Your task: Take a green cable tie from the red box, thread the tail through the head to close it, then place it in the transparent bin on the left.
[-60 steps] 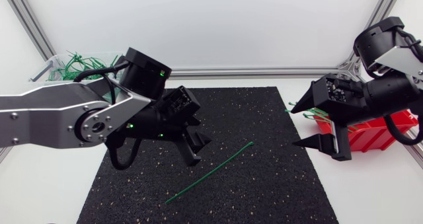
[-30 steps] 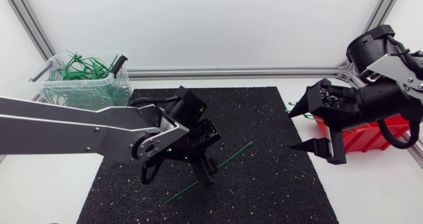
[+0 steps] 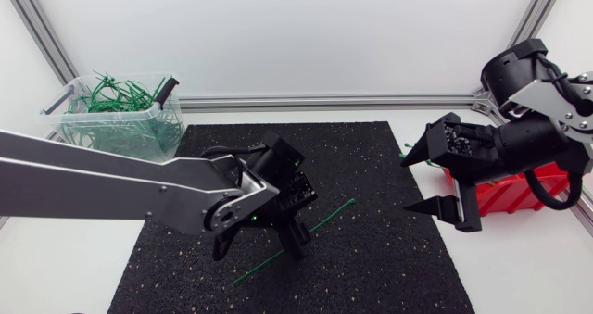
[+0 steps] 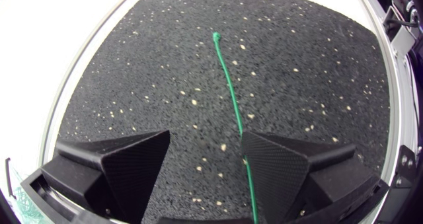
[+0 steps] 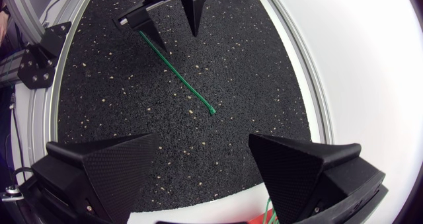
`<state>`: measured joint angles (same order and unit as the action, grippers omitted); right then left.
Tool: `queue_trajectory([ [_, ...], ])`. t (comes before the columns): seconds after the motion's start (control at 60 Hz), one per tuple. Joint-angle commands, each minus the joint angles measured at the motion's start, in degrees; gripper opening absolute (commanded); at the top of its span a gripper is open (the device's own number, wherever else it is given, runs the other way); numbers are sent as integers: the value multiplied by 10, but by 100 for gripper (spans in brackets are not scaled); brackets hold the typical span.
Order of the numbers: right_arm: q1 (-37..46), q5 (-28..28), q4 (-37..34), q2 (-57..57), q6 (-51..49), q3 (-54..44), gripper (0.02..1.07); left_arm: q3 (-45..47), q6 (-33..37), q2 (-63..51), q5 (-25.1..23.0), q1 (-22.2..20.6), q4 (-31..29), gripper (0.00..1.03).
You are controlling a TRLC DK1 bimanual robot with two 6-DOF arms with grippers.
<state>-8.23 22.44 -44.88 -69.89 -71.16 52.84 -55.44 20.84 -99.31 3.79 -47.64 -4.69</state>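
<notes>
**A:** What is the surface like?

**B:** It is a white bench [image 3: 519,277] with a black speckled mat [image 3: 389,258] across its middle. A silver rail [image 3: 371,100] runs along the far edge.

**A:** Where is the tie?

**B:** One green tie [image 3: 334,214] lies flat on the mat, slanting from near left to far right. The left arm [image 3: 111,189] comes in low across the mat, and the left jaws are down over the tie's near half. They stand wide, with the tie running between them close against one finger. They are not closed on it.

**A:** And the right side?

**B:** The right arm [image 3: 547,92] hangs over the mat's right edge. The right jaws are also spread wide and hold nothing, with only mat and bench under them.

**A:** What about the containers?

**B:** The bin [image 3: 120,133] sits at the far left, full of tangled green ties [image 3: 111,96]. The red box [image 3: 519,192] is at the right.

**A:** Is anything hard to see?

**B:** The right arm covers most of the red box, and only a few green tips [image 5: 267,213] show beside the right jaws. From above, the left jaws hide a stretch of the tie. I cannot tell its head from its tail, or whether the left fingertips touch the mat.
</notes>
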Motion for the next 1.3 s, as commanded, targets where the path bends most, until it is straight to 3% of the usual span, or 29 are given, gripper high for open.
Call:
queue_trajectory([
  [0.0,-5,-1,0,-7,-1,-14,102,18,10,-21,17,3,31,75],
  [0.3,-5,-3,1,-5,-1,-20,102,36,14,-26,22,-22,31,75],
  [0.65,-4,-7,1,5,-1,-27,102,22,12,-29,17,-22,9,75],
  [1.017,-3,-7,0,12,-3,-30,102,11,10,-36,2,-16,-7,71],
  [1.283,1,-8,0,14,-7,-34,102,17,14,-12,2,24,3,70],
])
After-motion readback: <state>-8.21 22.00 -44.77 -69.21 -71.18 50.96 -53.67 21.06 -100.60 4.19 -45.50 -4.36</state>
